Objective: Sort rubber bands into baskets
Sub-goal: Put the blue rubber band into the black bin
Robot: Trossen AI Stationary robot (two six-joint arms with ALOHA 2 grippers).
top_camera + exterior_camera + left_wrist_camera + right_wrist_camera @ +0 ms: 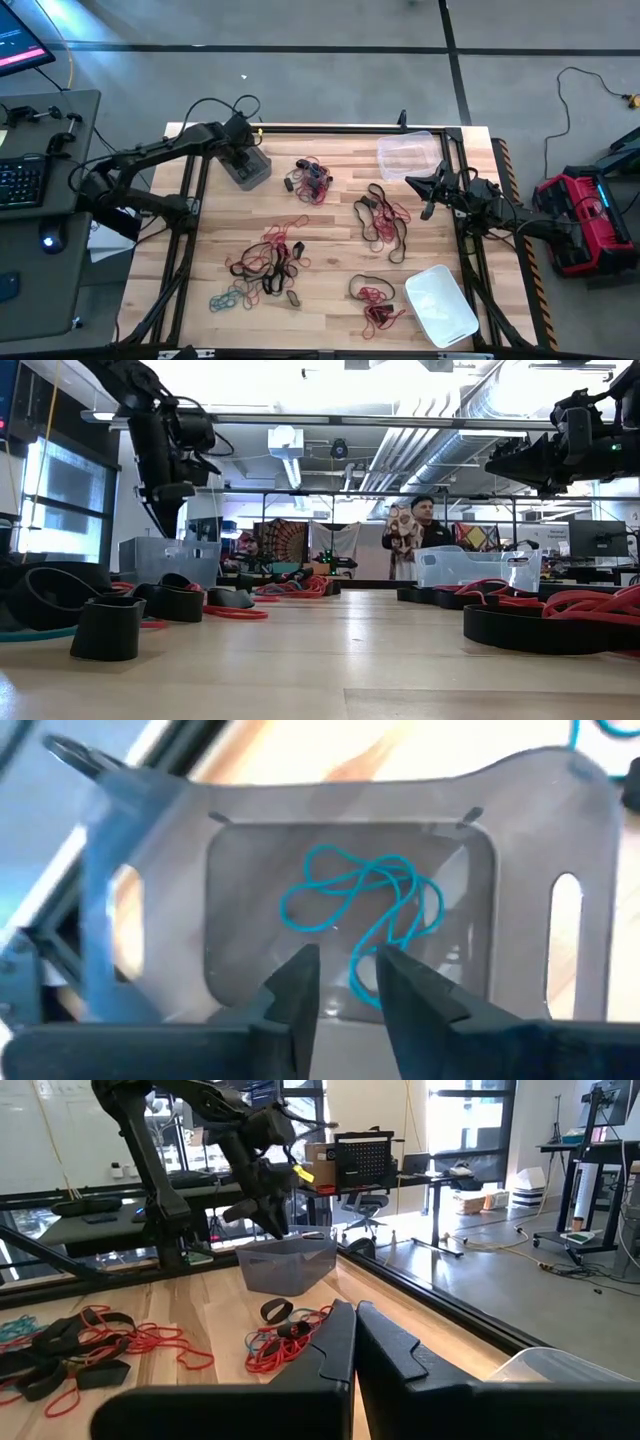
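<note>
Wood table point(330, 300): L end effector point(345, 970) narrow, empty, over grey basket point(246, 166) w/ teal band point(365, 900); R end effector point(355, 1330) closed.

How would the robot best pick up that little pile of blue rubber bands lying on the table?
Come straight down on the blue rubber bands, pinching a strand at the pile's outer edge away from the red ones. They lie flat and tangled, so a side approach would likely just push them.

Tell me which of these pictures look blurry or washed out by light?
Low view: ceiling glare is blown white, and the near bands are soft. Left wrist view: the grey tub and teal band look slightly blurred. High view: evenly lit, sharp.
</note>
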